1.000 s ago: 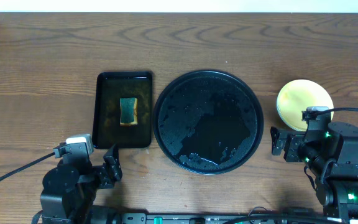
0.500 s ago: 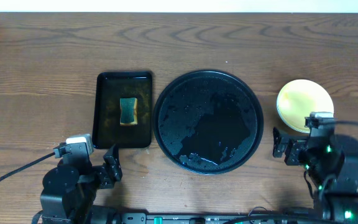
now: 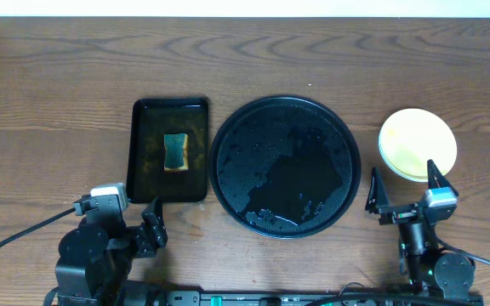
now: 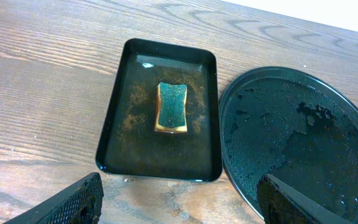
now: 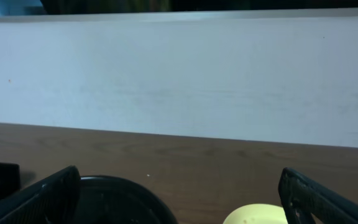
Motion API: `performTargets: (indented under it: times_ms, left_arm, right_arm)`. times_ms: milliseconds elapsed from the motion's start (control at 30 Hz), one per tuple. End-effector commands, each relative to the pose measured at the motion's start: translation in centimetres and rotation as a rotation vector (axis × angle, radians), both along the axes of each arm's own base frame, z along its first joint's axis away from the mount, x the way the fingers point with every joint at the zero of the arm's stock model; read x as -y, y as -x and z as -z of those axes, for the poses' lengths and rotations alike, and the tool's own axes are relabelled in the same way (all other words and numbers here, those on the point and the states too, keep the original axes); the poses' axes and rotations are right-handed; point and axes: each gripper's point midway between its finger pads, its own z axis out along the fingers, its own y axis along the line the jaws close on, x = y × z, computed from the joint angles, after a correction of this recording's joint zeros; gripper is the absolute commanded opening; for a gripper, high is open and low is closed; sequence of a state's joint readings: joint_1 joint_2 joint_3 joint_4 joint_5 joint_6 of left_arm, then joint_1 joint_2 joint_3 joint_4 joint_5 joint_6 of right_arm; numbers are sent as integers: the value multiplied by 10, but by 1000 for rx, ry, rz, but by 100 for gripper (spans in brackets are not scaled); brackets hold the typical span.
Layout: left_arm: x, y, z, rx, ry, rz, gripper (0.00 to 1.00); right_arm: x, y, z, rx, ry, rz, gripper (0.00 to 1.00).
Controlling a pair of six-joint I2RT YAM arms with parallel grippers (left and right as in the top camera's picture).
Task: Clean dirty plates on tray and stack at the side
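Jaws apart; two trays (image 3: 284, 167), plates (image 3: 418, 144) stacked.

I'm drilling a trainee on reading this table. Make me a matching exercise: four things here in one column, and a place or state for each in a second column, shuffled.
Column one
1. sponge
2. round tray
3. yellow plate
4. rectangular tray

Column two
A. beaded with water, no plate on it
B. to the right of the round tray
C. lying in the rectangular tray
D. to the left of the round tray, brownish film inside

Pairs: 1-C, 2-A, 3-B, 4-D
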State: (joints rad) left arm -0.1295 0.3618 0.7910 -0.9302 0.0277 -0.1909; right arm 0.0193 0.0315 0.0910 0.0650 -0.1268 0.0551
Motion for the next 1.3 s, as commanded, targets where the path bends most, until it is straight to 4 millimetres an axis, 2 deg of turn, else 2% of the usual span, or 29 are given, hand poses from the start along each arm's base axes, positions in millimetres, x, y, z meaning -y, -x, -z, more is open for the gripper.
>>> performTargets:
  times_ms: [0,67,167,1267]
  left_arm:
    - [2,0,0,2,14,8,80]
    - [2,0,0,2,14,8,79]
    - [2,0,0,2,13,7,79]
    - [2,0,0,3,14,8,79]
  right_arm:
    - [-4,-2,19,-10,77,-8,99]
    - [-3,-4,32,-34,99,-4,99]
    - [-2,-5,69,-178,120,0,99]
    - [-1,-5,68,-173,116,6,99]
